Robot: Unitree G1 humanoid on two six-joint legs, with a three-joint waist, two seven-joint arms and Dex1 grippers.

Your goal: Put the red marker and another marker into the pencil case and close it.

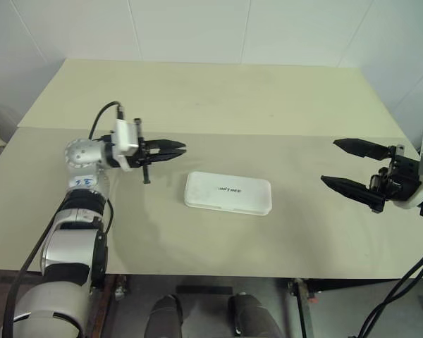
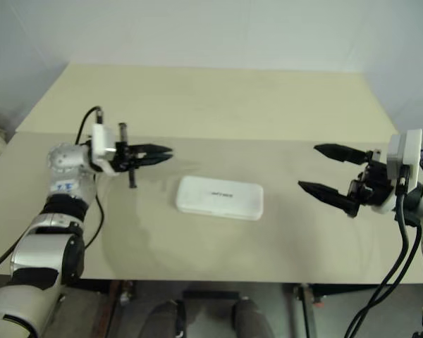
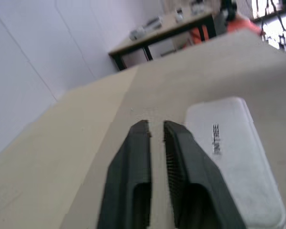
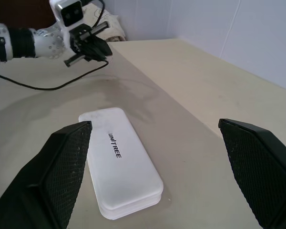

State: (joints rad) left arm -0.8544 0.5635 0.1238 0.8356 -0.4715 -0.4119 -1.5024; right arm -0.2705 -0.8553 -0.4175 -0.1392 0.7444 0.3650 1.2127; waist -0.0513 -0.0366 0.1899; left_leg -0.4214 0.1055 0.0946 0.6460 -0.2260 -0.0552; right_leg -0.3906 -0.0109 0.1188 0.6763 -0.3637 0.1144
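Note:
The pencil case (image 1: 228,193) lies flat and closed in the middle of the table, its lid with the dark lettering facing up. The red marker and the other marker are out of view. My left gripper (image 1: 182,148) hovers just left of the case, pointing level toward it. In the left wrist view its fingers (image 3: 133,162) stand slightly open, with a narrow gap and nothing between them. My right gripper (image 1: 330,162) hangs well to the right of the case, wide open and empty, pointing toward it.
The beige table (image 1: 233,105) stretches far behind the case, with a seam across its middle. Its front edge runs close below the case. A dark desk (image 3: 157,28) with clutter stands far off in the left wrist view.

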